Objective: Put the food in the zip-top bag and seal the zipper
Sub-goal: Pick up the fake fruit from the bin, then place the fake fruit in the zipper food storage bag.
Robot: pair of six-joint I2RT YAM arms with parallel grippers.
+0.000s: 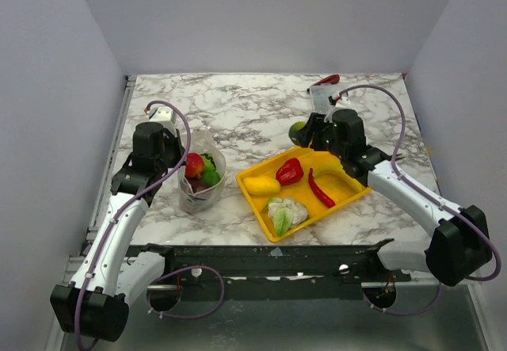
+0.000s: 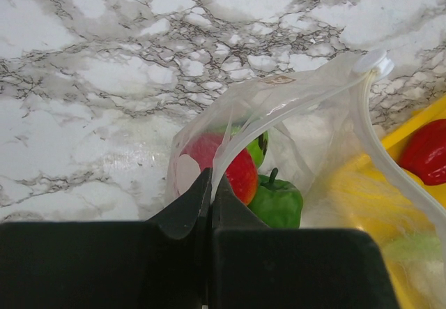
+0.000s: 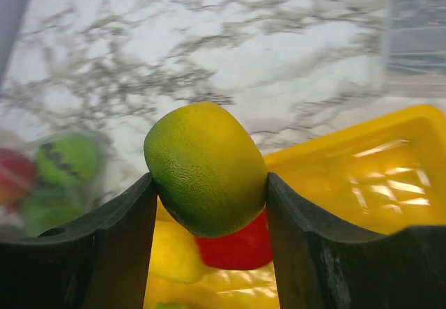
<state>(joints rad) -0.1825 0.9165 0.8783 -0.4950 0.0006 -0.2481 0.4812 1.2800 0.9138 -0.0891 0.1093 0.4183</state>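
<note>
Right pincer [image 3: 209, 182] clamps a green-yellow fruit [image 3: 203, 157] beside the yellow tray [image 3: 390, 176]. Left pincer [image 2: 208, 187] pinched shut on the zip-top bag [image 2: 293, 103] rim; red piece [image 2: 238, 171] and green piece [image 2: 279, 201] inside.

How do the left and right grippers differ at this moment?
The left gripper is pinched shut on the mouth edge of the zip-top bag; the right gripper stands wider, clamping a round yellow-green fruit. The right gripper is at the yellow tray; the left gripper is off to its side. Both hold something.
</note>
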